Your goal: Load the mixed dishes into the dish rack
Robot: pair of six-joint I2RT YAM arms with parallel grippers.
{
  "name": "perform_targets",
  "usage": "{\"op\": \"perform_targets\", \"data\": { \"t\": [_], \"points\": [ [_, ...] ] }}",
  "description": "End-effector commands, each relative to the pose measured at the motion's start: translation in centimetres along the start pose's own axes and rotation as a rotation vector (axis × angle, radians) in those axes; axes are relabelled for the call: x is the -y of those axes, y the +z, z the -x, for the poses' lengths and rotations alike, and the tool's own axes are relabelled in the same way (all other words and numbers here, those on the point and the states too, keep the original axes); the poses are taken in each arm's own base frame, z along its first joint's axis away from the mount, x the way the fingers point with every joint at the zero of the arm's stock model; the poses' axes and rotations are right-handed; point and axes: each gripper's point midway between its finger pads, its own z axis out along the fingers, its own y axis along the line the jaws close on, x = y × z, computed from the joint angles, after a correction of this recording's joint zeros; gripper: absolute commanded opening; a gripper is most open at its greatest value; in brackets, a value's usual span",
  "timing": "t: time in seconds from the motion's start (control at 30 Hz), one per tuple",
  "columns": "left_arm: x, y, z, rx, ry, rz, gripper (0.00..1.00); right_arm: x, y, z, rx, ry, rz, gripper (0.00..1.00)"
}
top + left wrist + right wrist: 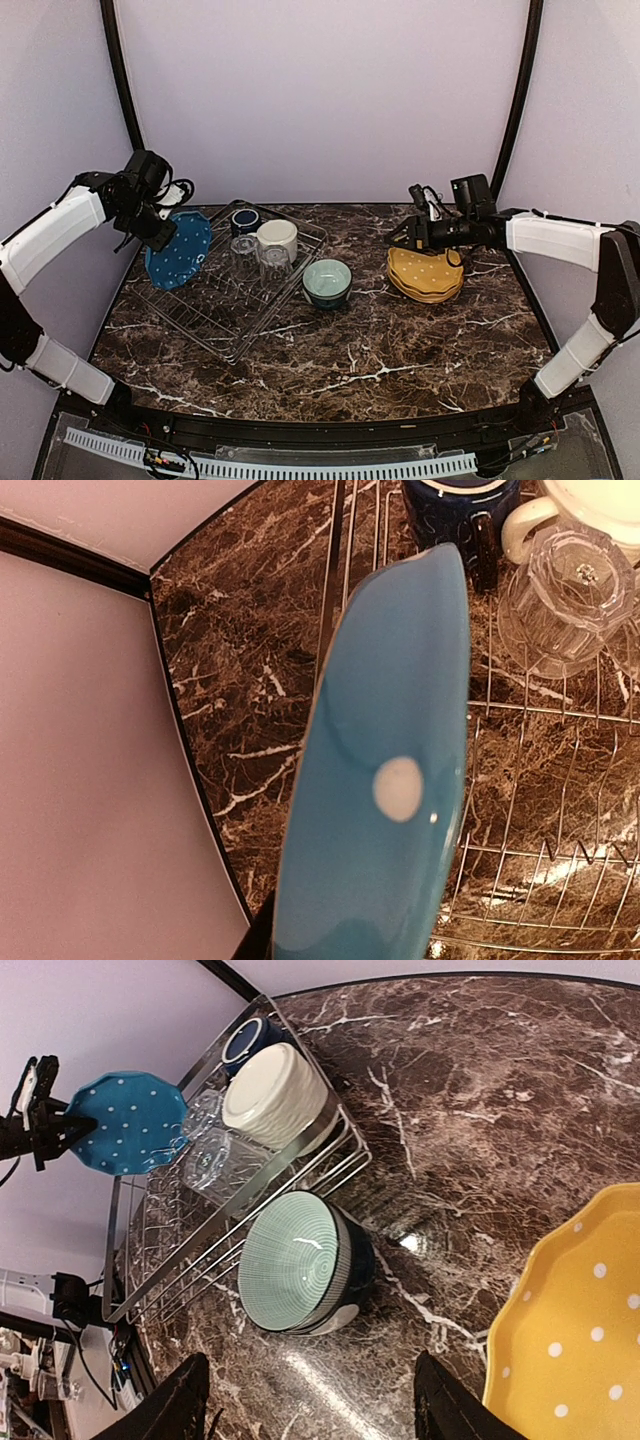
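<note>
Here the left gripper (162, 230) is clenched on the rim of the blue dotted plate (180, 250), holding it tilted up on edge at the far left side of the dish rack (215, 318). In the left wrist view the plate (390, 780) fills the middle of the frame, nearly edge-on, with the rack's wires (540, 880) below and to its right. Whether the plate's lower edge touches the rack is hard to tell.

The rack lies flat on the dark marble table (400, 350), left of centre. At its far end stand the dark blue mug (245, 220) and, just to its right, the cream mug (277, 238). Two clear ribbed glasses (262, 262) sit just nearer than the mugs, side by side. The pale-teal bowl (327, 281) stands on the table, just beside the rack's right rim.

On the right, the mustard-yellow plate (428, 272) tops a small stack; the plates beneath show only their edges. The right gripper (405, 237) hangs at that stack's far left edge with its jaws spread and nothing between them. The right wrist view shows its two fingers (175, 1400) apart over bare marble, between the bowl (300, 1265) and the yellow plate (575, 1330).
</note>
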Motion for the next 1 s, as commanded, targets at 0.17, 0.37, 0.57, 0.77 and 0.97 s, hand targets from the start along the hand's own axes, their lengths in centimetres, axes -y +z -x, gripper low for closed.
{"op": "perform_targets", "data": {
  "t": [0.17,0.37,0.57,0.77,0.97],
  "points": [
    [0.0,2.5,-1.3,-0.065,-0.098,-0.018,0.04,6.3,-3.4,1.0,0.041,0.028,-0.305,0.69],
    [0.8,4.2,-2.1,-0.116,-0.105,-0.04,0.13,8.6,-5.4,0.6,0.062,0.062,-0.38,0.69],
    [0.0,4.1,-2.3,-0.12,-0.119,0.006,0.48,12.0,-6.9,-0.5,0.049,0.105,-0.513,0.7],
    [-1.0,3.1,-1.9,-0.067,-0.153,0.045,0.76,15.2,-7.5,-1.9,0.016,0.151,-0.611,0.71],
    [-2.1,0.9,-0.8,0.018,-0.193,0.064,0.83,18.4,-8.9,-2.6,-0.012,0.167,-0.745,0.69]
  ]
}}
